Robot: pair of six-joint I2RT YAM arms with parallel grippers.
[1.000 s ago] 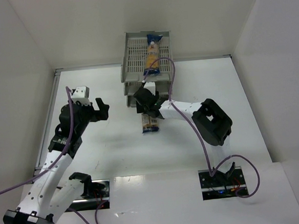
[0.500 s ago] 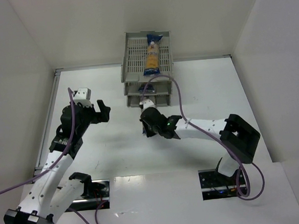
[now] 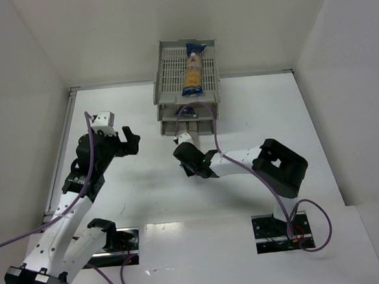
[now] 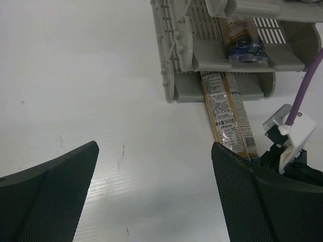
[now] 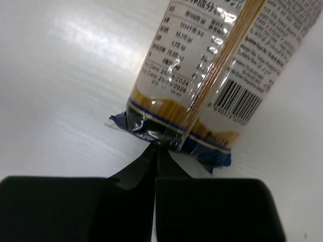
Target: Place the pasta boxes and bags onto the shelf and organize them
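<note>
White table [image 3: 272, 110], grey rack [image 3: 167, 72], pasta packet [image 3: 193, 69] on its top tier

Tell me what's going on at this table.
The right gripper, jaws shut, has its tips at the near end of a pasta packet lying on the table, its far end inside the bottom tray of the shelf, apparently to push it in. A second packet lies in the top tray, a third packet in the middle tray. The left gripper hovers open, holding nothing.
</note>
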